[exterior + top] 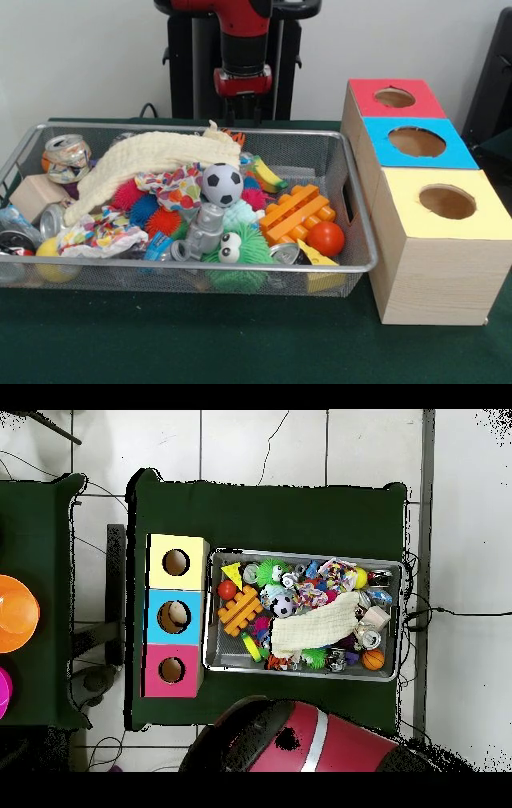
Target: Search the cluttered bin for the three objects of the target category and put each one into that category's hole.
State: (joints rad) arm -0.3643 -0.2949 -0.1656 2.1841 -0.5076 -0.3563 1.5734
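Front view: silver wire-mesh bin on the green table, holding a cream waffle-weave cloth, black-and-white soccer ball, orange plastic block and red ball. Black gripper hangs low just behind the bin's far rim, well apart from the toys; its finger spread cannot be told.

Overhead view: wooden box with 3 holes, yellow, blue and pink-red, just beside the bin.
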